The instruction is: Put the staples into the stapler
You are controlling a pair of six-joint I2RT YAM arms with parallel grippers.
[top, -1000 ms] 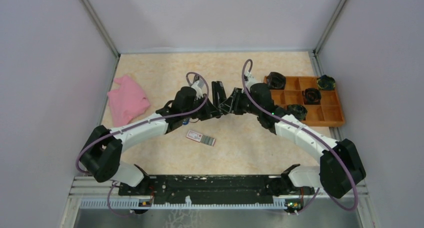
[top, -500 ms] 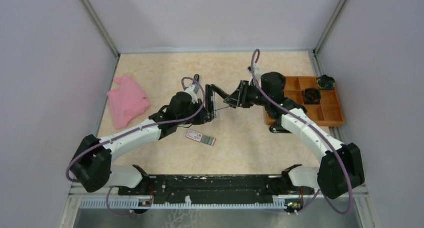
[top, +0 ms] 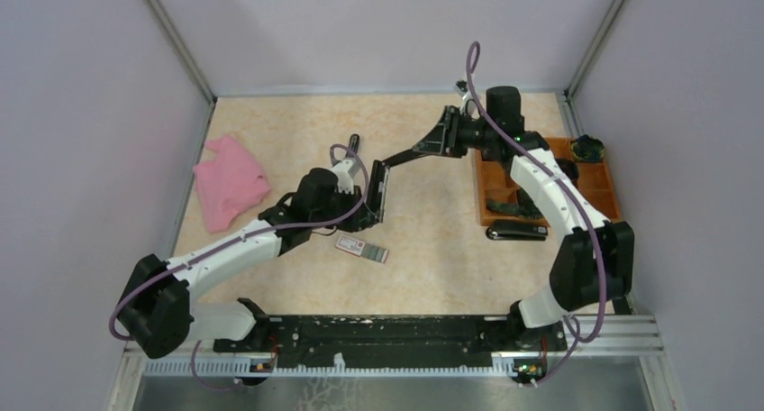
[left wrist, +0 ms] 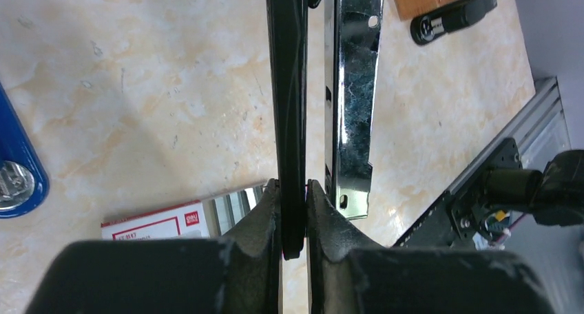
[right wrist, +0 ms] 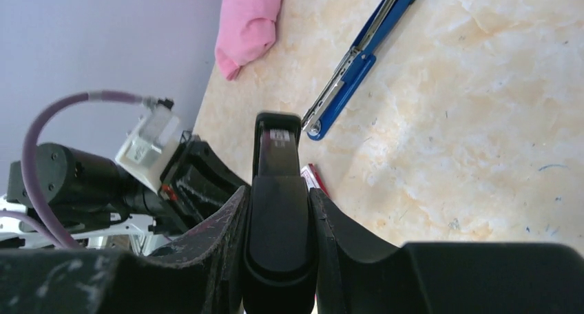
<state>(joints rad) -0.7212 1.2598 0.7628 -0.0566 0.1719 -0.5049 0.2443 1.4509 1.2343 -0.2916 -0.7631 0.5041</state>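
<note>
Presently catalogued: stapler, black, hinged wide open and hanging above the counter between the two arms. Left claw is clamping the thin black base edge, with the chrome magazine rail standing free just beside it. Right claw is clamping the black top arm. Staples, a white box with red print and a grey strip showing at one end, are lying flat on the counter near the left claw, held by neither. Hazards, as judged: both claws are occupied, so fetching the strip is going to require one of them to let go, and the open stapler is then liable to be swinging shut or dropping onto the box. The left grip is sitting on a narrow edge, so any pull from the right arm is risking the base twisting out. The hinge is standing a little past a right angle, but spreading it too far is inviting strain. Second black stapler and wooden tray are lying under the right arm, inviting a knock.
</note>
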